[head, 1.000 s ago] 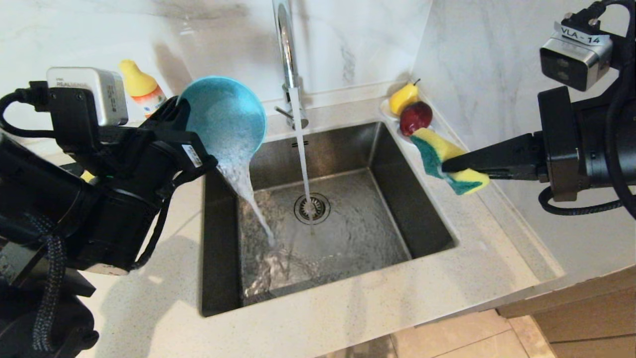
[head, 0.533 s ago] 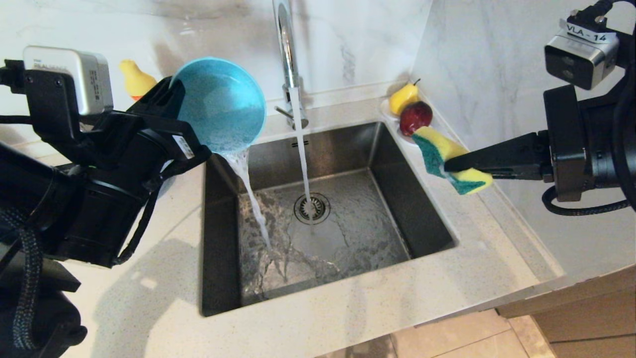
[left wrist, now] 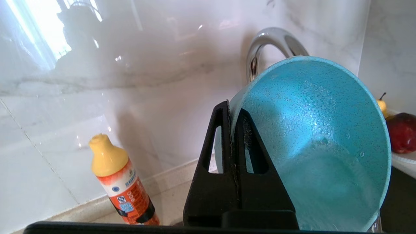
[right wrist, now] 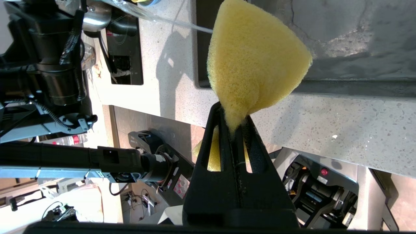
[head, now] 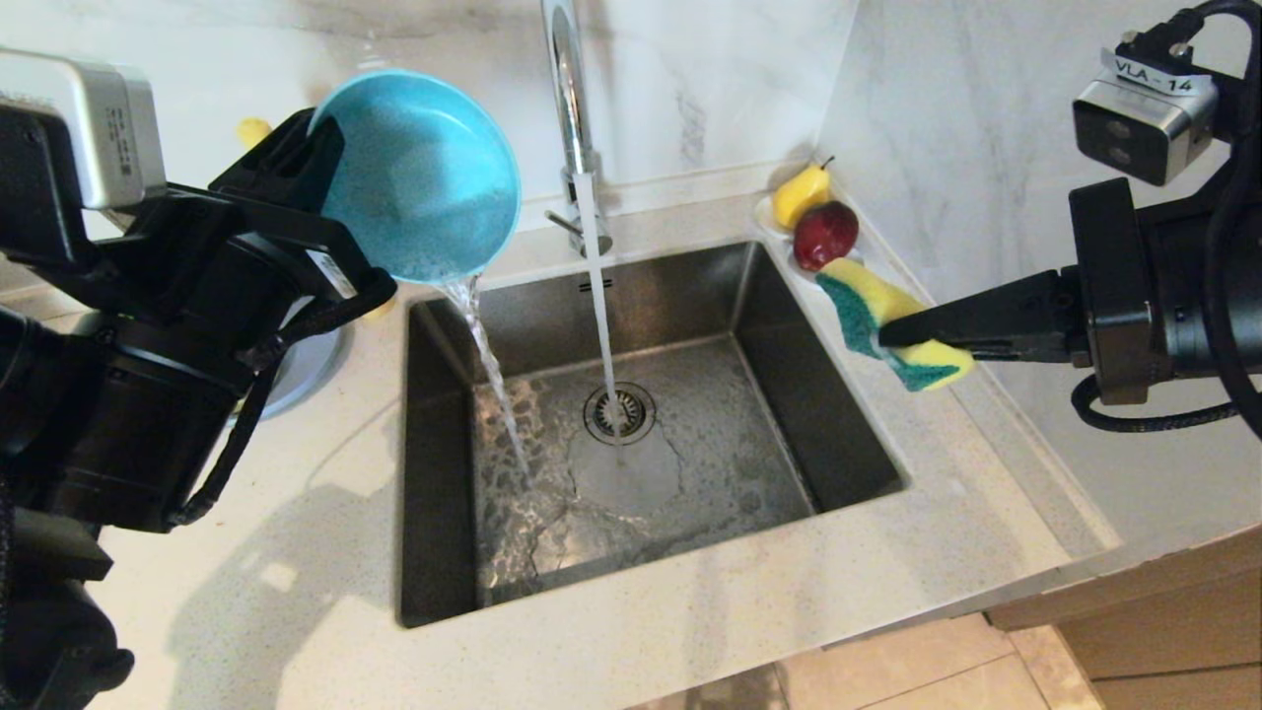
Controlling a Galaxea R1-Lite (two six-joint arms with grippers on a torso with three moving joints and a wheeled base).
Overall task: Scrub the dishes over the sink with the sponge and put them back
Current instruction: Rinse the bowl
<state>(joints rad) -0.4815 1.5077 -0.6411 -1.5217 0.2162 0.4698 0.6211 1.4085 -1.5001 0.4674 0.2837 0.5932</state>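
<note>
My left gripper [head: 314,156] [left wrist: 231,112] is shut on the rim of the small teal-blue bowl [head: 424,177] [left wrist: 318,136]. It holds the bowl tilted above the sink's back left corner. A thin stream of water runs from the bowl's lip into the steel sink [head: 779,345]. My right gripper [head: 884,332] [right wrist: 232,114] is shut on the yellow sponge [head: 892,296] [right wrist: 256,58] with its green side, held level over the sink's right rim. An edge of the grey-blue plate [head: 308,363] shows on the counter behind my left arm.
The chrome faucet [head: 567,99] [left wrist: 266,42] runs a steady stream onto the drain [head: 618,412]. A white dish with a pear and a red fruit [head: 826,232] sits at the back right corner. The orange detergent bottle [left wrist: 122,188] stands by the back wall, left of the sink.
My left gripper has lifted the bowl up, and the water pouring from it has thinned. The right arm and sponge have stayed put.
</note>
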